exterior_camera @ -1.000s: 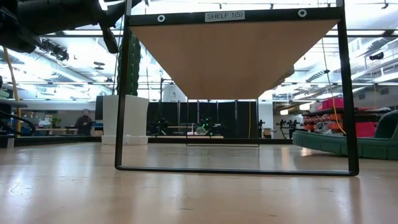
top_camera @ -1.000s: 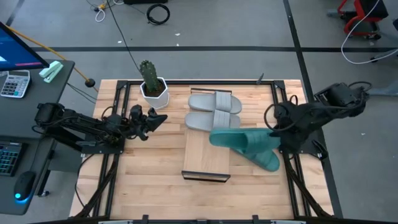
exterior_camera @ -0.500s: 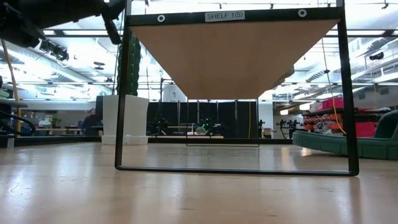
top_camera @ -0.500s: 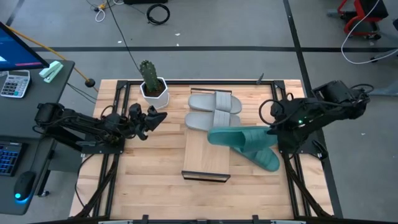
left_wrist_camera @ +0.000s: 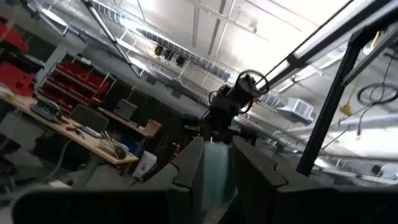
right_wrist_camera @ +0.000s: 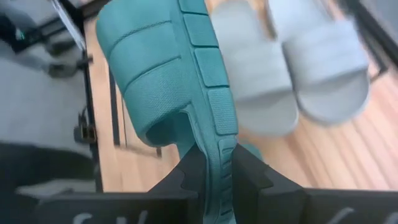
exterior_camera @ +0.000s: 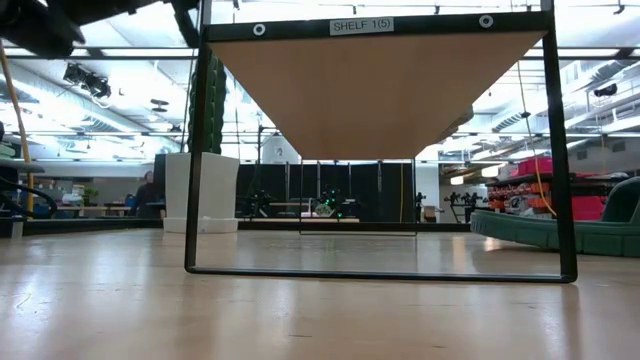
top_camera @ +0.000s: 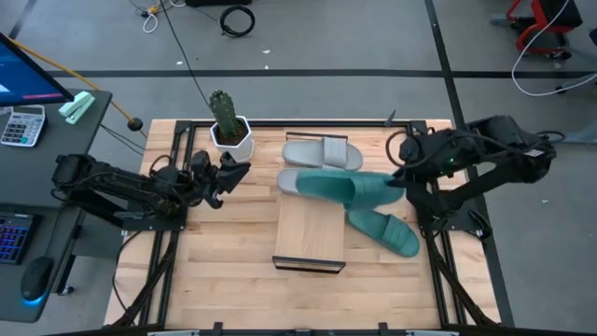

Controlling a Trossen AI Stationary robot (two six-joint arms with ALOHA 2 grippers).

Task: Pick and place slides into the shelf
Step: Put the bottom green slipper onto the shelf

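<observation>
A teal slide [top_camera: 340, 186], pinched at its sole edge by the right hand [right_wrist_camera: 210, 169], has swung from a slant over the shelf's [top_camera: 310, 238] right edge to lie crosswise above the shelf's far half. It now covers part of the nearer grey slide [top_camera: 291, 179]. Its long axis runs across the shelf, heel toward the cactus pot [top_camera: 229, 133]. Judged, placement is not close. The second teal slide [top_camera: 384, 231] lies on the bench [top_camera: 224, 252], right of the shelf. The left hand [top_camera: 235, 174] hovers near the pot, narrowly open, holding nothing.

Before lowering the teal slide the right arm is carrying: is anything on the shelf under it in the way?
Yes: the teal slide in the right gripper hangs over the nearer grey slide; the shelf is bare in front.
</observation>
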